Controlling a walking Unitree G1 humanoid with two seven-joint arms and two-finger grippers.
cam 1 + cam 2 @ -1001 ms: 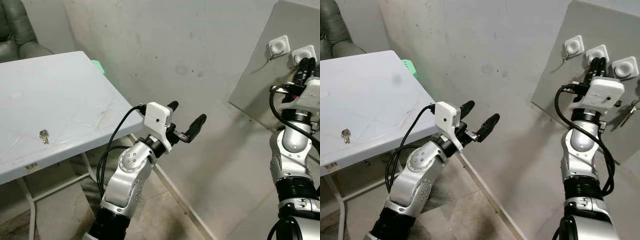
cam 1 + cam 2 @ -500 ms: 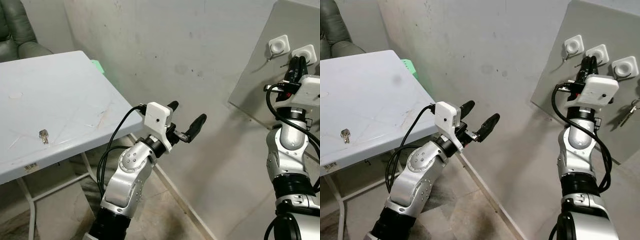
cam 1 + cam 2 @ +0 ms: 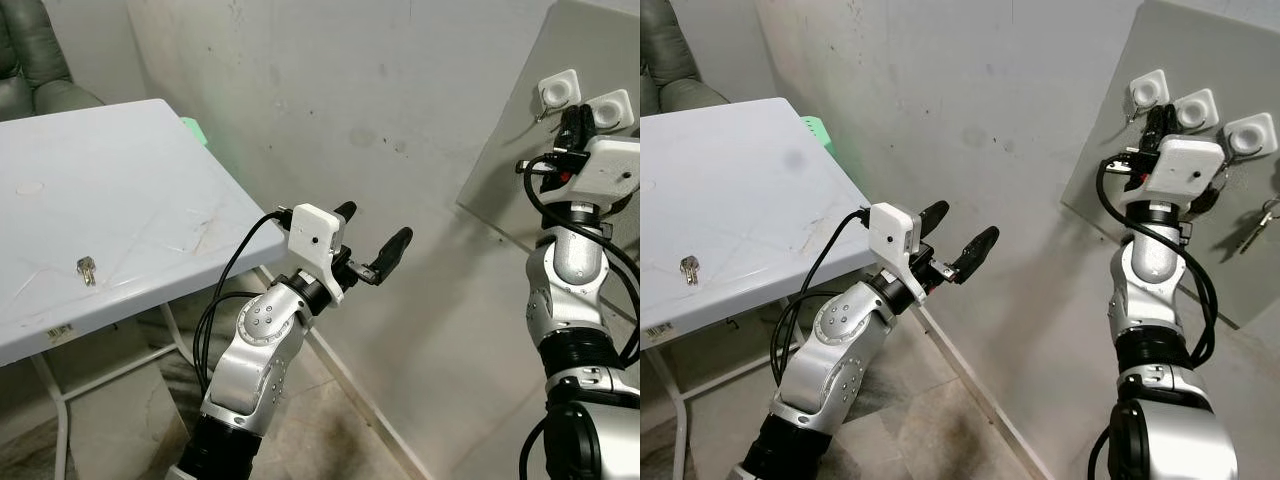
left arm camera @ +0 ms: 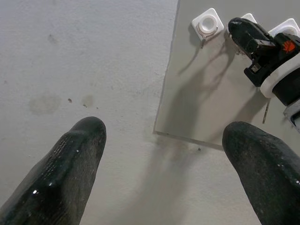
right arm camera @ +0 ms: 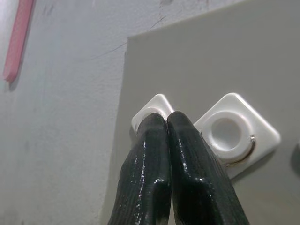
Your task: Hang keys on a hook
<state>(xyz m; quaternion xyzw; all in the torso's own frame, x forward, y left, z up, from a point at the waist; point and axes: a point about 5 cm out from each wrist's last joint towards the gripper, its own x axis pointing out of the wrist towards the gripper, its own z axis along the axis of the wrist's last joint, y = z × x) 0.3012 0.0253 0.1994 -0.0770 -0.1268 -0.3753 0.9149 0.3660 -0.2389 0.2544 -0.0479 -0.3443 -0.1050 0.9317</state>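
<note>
**Getting keys onto a hook, with one left on the table**

The key (image 3: 87,270) I can clearly see lies flat on the white table (image 3: 150,190), on the near left side, well apart from both arms. Something key-like (image 3: 1264,214) also dangles at the far right of the grey board (image 3: 1110,180), but it's too small to be sure.

The right gripper (image 5: 166,117) is up at the board, its fingers pinched tight together right in front of the row of white hook pads (image 3: 1148,93). I see nothing between them, so my guess is it's empty-handed. The left gripper (image 3: 372,225) hovers past the table's corner, spread wide, holding nothing.

If I were doing this, I'd go back for the table key. It lies flat, so pinch it by the edge, and keep the ring hole free to slip over the little wire hook under a pad.

The tabletop is scuffed plastic on thin legs. The wall (image 3: 400,100) is stained grey concrete, the board leans against it, and a green armchair (image 3: 30,60) sits at the far left.
</note>
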